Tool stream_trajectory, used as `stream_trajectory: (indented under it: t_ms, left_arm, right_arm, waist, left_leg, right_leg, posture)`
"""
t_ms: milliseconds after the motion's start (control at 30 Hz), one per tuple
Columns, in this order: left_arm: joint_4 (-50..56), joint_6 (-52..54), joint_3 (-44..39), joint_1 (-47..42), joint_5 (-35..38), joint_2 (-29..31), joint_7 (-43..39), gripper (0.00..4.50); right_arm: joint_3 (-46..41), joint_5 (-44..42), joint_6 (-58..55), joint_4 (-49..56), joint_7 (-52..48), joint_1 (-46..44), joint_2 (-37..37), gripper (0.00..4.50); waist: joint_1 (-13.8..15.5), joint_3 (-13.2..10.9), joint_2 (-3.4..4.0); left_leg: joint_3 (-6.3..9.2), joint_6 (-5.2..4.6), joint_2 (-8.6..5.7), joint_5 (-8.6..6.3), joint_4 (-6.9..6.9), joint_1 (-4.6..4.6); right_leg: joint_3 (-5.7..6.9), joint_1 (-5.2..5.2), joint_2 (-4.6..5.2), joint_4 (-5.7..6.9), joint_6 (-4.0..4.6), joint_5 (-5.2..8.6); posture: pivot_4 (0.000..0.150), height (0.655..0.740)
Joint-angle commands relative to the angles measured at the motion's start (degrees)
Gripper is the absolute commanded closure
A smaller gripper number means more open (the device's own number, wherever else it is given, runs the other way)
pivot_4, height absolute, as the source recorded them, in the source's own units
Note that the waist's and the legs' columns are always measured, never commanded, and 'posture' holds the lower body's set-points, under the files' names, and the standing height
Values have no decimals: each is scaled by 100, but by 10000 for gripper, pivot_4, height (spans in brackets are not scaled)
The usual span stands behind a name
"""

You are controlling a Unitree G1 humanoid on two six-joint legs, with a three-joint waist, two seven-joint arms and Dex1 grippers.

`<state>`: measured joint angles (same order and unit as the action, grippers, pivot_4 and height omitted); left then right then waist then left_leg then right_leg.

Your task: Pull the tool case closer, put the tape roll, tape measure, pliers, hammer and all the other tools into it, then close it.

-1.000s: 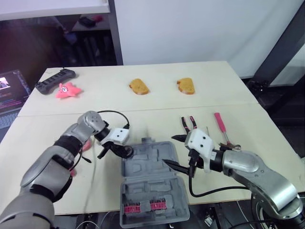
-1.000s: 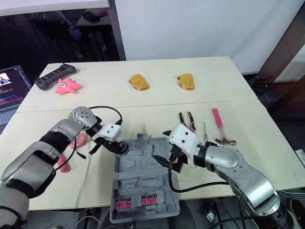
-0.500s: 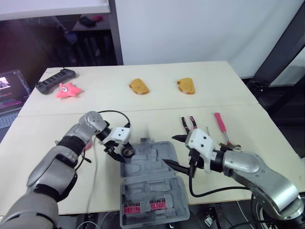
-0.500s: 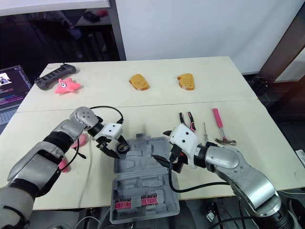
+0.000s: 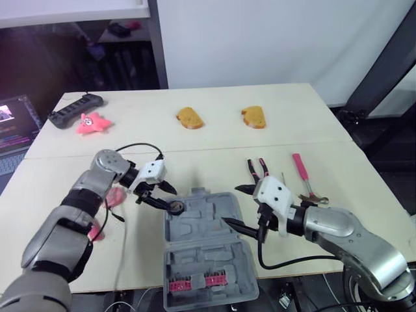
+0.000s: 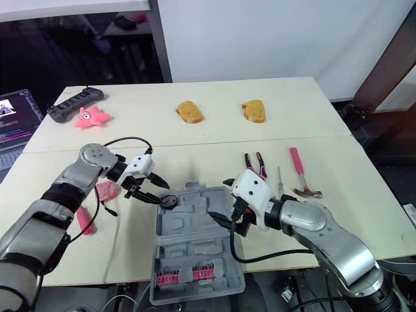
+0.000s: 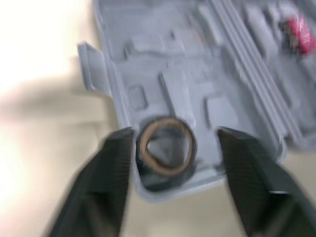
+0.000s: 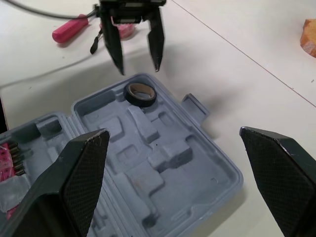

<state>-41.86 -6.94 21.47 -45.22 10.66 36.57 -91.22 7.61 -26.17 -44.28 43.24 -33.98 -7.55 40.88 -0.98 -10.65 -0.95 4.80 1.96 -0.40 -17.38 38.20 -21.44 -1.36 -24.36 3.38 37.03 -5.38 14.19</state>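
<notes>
The case (image 5: 203, 261) lies open at the near edge of the table (image 5: 214, 140), with the tape roll (image 5: 175, 207) sitting in its far-left corner. The left gripper (image 5: 170, 198) hangs just beside the roll, fingers spread, not touching it. The right gripper (image 5: 229, 204), spread wide and holding nothing, hovers over the case's far-right corner. Pliers (image 5: 258, 170) and hammer (image 5: 302, 175) lie toward the table's right edge.
</notes>
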Motion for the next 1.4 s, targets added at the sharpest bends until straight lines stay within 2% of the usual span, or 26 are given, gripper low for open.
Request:
stream_trajectory:
  t_ms: [33,67,333,600,1400]
  left_arm:
    - [485,378,-393,299,169,-29,197,38130]
    - [612,448,-483,446,200,-100,332,42213]
    - [1015,594,-691,1062,78,-288,731,42213]
    - [540,-13,-606,1184,-412,-331,1159,42213]
    - [789,259,-1140,1052,-33,-388,695,42213]
  right_arm:
    - [-178,-57,73,173,52,-33,-91,0]
    - [-165,-53,68,168,66,-38,-110,0]
    - [-167,-65,4,211,136,10,-181,0]
    - [-151,-58,-26,260,232,58,-238,0]
    - [-131,-37,-14,203,204,5,-228,0]
  waist:
    - [1,0,0]
    - [3,0,1]
    - [5,1,1]
    - [19,1,1]
    - [13,3,4]
  left_leg:
    - [0,0,0,0,0,-1]
    - [0,0,0,0,0,0]
    - [0,0,0,0,1,2]
    - [-1,0,-1,0,1,2]
    - [-1,0,0,0,1,3]
  right_leg:
    - [0,0,1,0,0,0]
    - [0,0,0,1,0,0]
    - [0,0,1,2,0,0]
    - [-1,0,1,2,0,0]
    - [-1,0,1,3,0,0]
  posture:
    - [1500,7400]
    - [1500,7400]
    - [1500,7400]
    - [1500,7400]
    - [1500,7400]
